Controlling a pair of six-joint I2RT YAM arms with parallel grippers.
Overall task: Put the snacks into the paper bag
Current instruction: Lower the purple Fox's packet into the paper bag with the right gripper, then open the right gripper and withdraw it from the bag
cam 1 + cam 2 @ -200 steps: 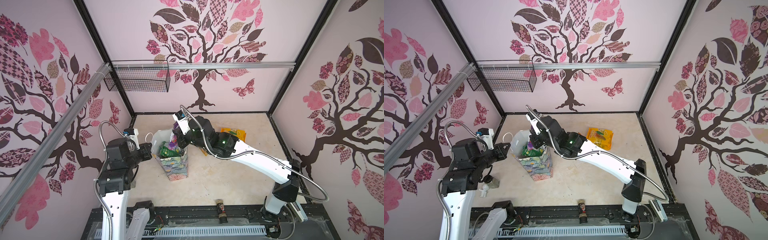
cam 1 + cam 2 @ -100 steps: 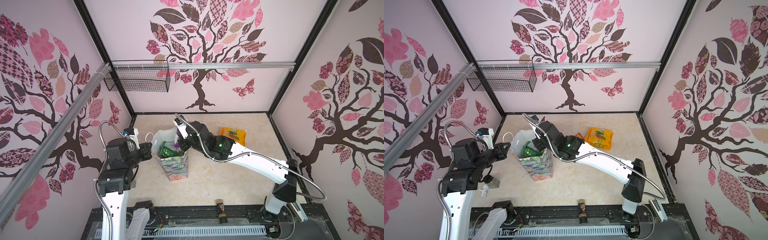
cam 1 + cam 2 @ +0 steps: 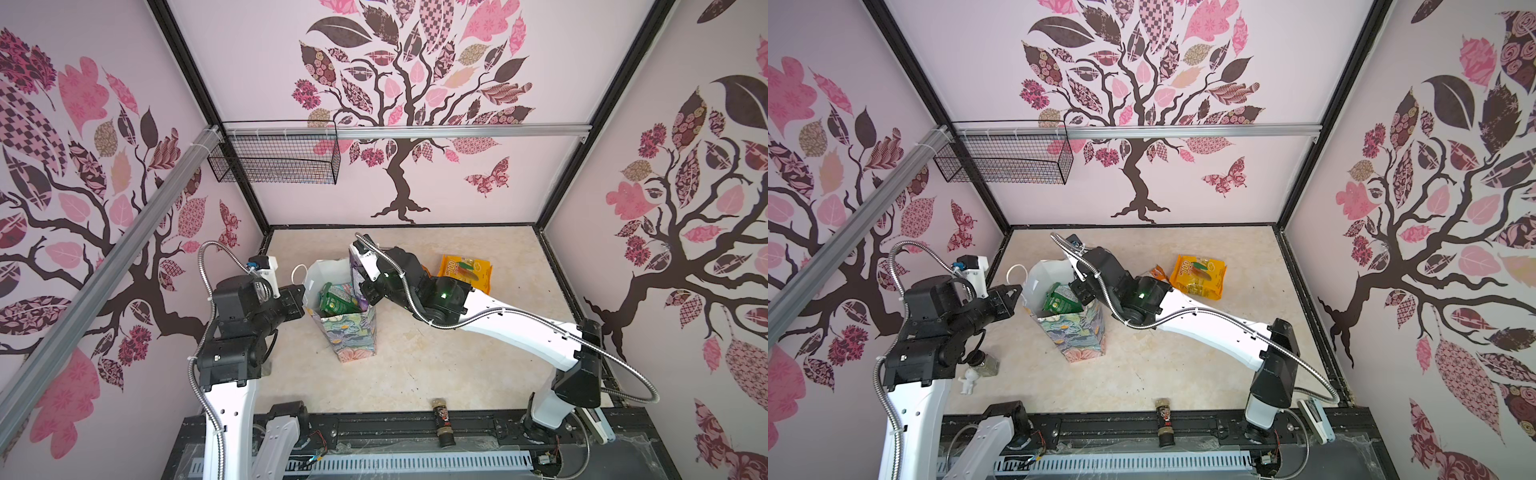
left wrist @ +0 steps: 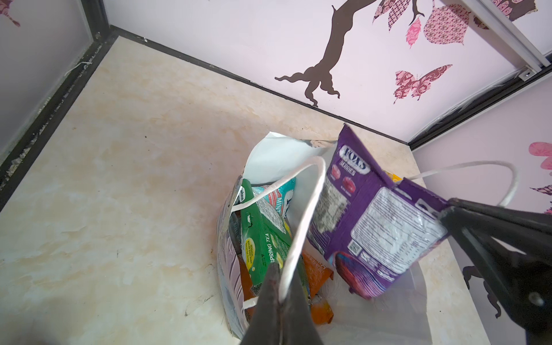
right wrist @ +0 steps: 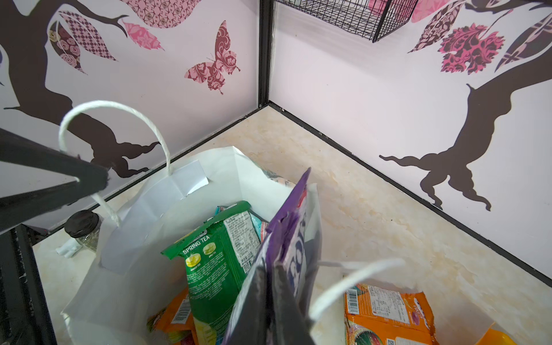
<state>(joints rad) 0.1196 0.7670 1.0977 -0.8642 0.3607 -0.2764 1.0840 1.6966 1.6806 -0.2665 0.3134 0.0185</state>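
Purple packet [image 4: 373, 215]: clamped in right claw [image 5: 272, 268], hung in paper bag [image 3: 353, 336] mouth (1 o'clock rim). Right arm stretched in from 4 o'clock. Left claw [image 4: 279, 270] pinched cord handle [image 4: 310, 206] at 9 o'clock.

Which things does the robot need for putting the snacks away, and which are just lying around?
For the job: paper bag, purple packet in the right end effector, green packet, yellow packet.
Just lying about: wire basket, dark bottle, black-lidded jar, white figure.
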